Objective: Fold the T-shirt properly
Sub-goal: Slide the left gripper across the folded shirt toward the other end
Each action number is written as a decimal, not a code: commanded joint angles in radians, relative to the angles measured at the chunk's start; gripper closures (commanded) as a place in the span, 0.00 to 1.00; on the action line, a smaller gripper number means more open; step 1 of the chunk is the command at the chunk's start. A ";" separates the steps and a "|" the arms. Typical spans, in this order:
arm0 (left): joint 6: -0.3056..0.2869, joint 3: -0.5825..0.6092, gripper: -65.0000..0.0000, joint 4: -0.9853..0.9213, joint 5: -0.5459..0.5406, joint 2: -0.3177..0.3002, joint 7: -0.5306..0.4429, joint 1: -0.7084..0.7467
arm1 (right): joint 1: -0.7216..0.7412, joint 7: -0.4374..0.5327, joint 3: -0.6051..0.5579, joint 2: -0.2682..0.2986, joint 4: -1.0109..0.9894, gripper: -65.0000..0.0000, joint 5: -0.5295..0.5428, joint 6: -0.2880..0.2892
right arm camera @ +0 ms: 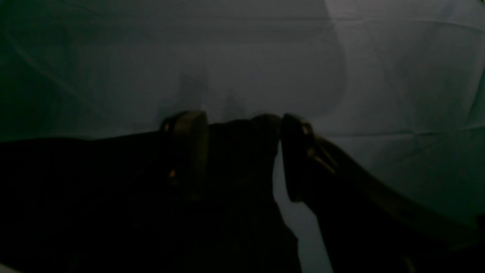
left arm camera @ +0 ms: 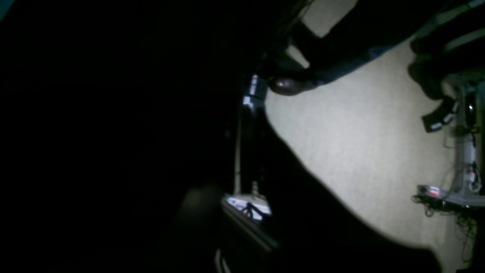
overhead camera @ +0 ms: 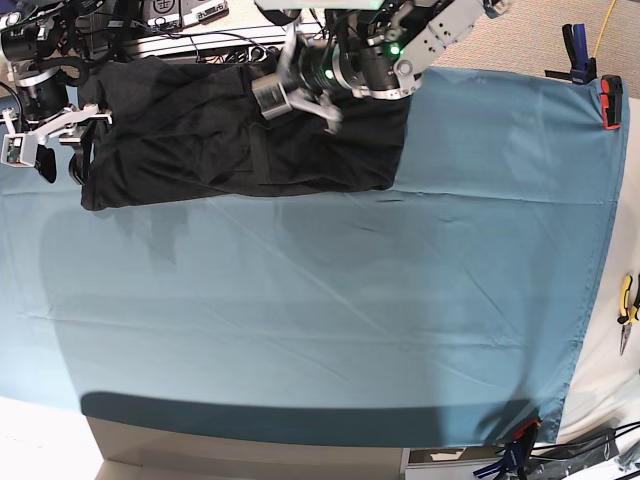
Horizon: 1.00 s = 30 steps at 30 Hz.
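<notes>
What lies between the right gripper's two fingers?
Black T-shirt cloth fills the gap between the right gripper's fingers, in the right wrist view.

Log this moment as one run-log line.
T-shirt: spread wide at far edge of cloth | right claw: part open over T-shirt | left claw: over T-shirt, shut

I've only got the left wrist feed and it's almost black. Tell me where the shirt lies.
Observer: Base view shows the T-shirt spread along the far edge of the teal cloth, toward the right arm's side.
Operator: Report the left gripper.
Observer: The left gripper is over the shirt near its far edge; it is shut.
Operator: Now the right one.
Observer: Right wrist view: black fabric sits between the right gripper fingers, with a sliver of cloth showing beside one finger.
</notes>
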 commanded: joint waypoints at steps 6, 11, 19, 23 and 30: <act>0.162 -0.040 1.00 0.106 0.248 0.006 -0.045 -0.014 | 0.000 0.032 0.004 0.014 0.016 0.52 0.014 -0.003; 0.246 -0.056 1.00 0.097 0.393 -0.002 -0.061 -0.016 | 0.000 0.035 0.004 0.014 0.016 0.52 0.015 -0.003; 0.251 -0.053 1.00 0.040 0.356 0.001 -0.071 -0.013 | 0.000 0.036 0.004 0.014 0.016 0.52 0.015 -0.003; 0.251 -0.053 1.00 0.040 0.348 0.001 -0.075 -0.013 | 0.000 0.037 0.004 0.014 0.016 0.52 0.015 -0.003; 0.246 -0.053 1.00 0.038 0.338 0.001 -0.079 -0.013 | 0.000 0.038 0.004 0.014 0.016 0.52 0.015 -0.003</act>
